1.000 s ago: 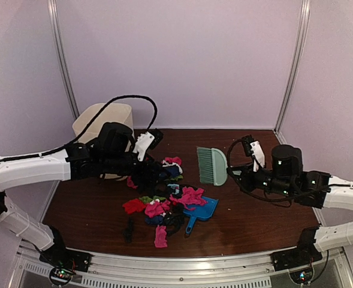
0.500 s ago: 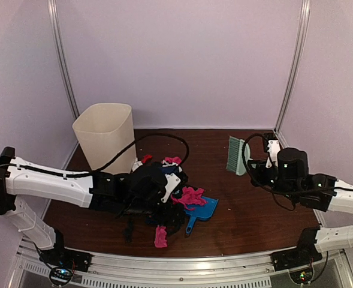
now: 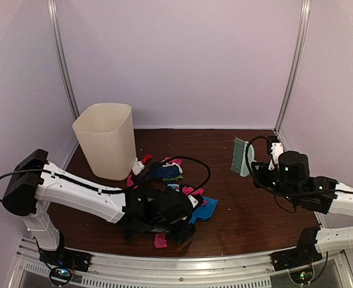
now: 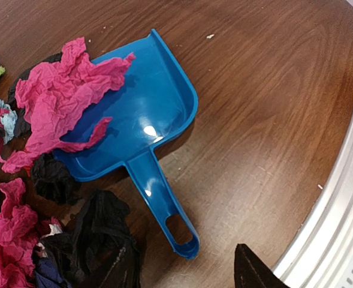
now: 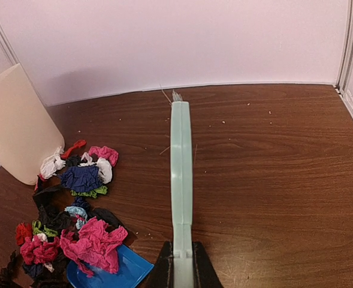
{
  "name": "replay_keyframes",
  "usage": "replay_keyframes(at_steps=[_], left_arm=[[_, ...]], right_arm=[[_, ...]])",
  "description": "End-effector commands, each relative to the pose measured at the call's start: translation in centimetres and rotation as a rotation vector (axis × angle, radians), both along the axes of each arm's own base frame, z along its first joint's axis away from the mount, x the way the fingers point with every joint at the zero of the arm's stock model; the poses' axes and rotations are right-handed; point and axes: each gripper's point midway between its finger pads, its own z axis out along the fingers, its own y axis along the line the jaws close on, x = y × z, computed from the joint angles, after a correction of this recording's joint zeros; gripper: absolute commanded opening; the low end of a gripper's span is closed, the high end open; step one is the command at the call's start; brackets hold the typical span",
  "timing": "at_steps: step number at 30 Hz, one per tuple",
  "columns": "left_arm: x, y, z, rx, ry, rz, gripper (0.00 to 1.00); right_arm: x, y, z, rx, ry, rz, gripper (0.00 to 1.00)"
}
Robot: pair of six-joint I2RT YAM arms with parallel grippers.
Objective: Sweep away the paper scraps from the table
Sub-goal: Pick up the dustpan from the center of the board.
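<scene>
Pale-green brush (image 5: 181, 180) clamped in right gripper (image 5: 181, 268) — left gripper (image 3: 185, 223), seemingly above dustpan (image 4: 149, 111), grip unreadable.

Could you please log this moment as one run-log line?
right jaws: shut on hand brush, away from pile | left jaws: unclear, near dustpan handle | paper scraps: heaped on table, pink one over dustpan mouth

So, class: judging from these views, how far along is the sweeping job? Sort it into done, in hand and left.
Done: the right pincer grips the brush. In hand: one pink scrap lies partly in the dustpan, its handle ungrasped. Left: most paper scraps are on the table, near the bin.
</scene>
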Motion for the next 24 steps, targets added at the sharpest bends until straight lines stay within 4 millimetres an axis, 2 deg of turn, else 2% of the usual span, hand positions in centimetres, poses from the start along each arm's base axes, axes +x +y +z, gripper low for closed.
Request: replay_keyframes(at_steps=[1, 11, 14, 17, 24], left_arm=[[1.2, -1.4, 0.4, -0.029, -0.027, 0.064, 0.59], [2.0, -1.9, -2.3, 0.055, -0.032, 0.106, 0.57], [2.2, -1.9, -2.9, 0.073, -0.036, 0.115, 0.54], [2.1, -2.2, -3.4, 0.078, -0.03, 0.111, 0.46], [2.5, -3.0, -4.4, 0.092, -0.037, 0.119, 0.41]], right_arm=[[0.0, -0.7, 0.0, 0.011, -0.007, -0.029, 0.0], [-0.1, -1.0, -0.4, 0.0, -0.004, -0.036, 0.0], [-0.2, -1.0, -0.4, -0.001, -0.005, -0.037, 0.0], [-0.2, -1.1, -0.3, 0.0, -0.008, -0.039, 0.0], [-0.2, -1.3, -0.5, -0.01, -0.007, -0.041, 0.0]])
